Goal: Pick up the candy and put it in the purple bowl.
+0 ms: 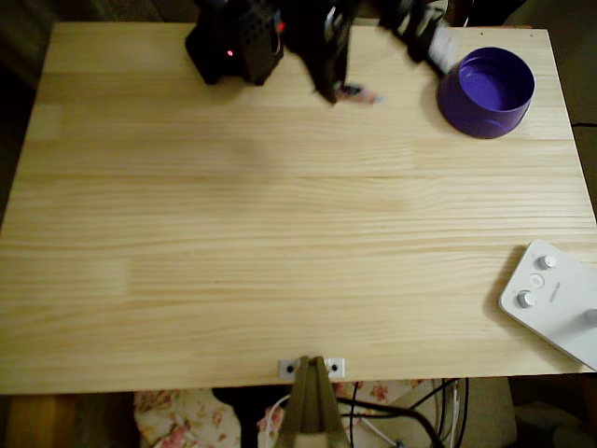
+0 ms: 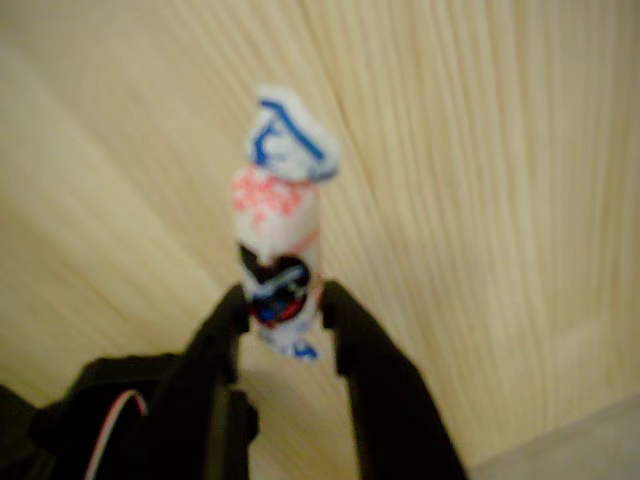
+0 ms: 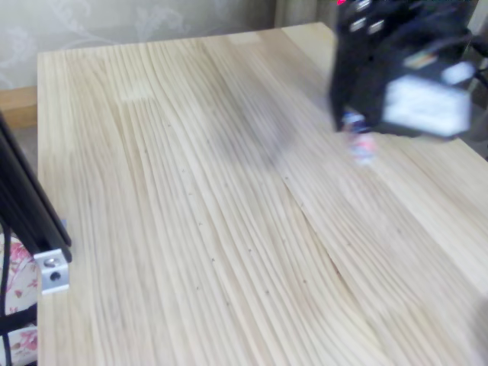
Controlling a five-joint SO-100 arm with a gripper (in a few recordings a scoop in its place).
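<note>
The candy, a small wrapped sweet with a pinkish middle, dark marks and a pale twisted end with blue lines, lies roughly level between my black gripper's fingers, held above the wooden table. In the overhead view the gripper hangs near the table's far edge with the candy sticking out to its right. The purple bowl stands at the far right, empty, some way right of the candy. The fixed view shows the blurred arm and the candy hanging under it.
A white device with knobs lies at the table's right front edge. The arm's black base sits at the far edge, left of the gripper. A metal bracket is clamped at the front edge.
</note>
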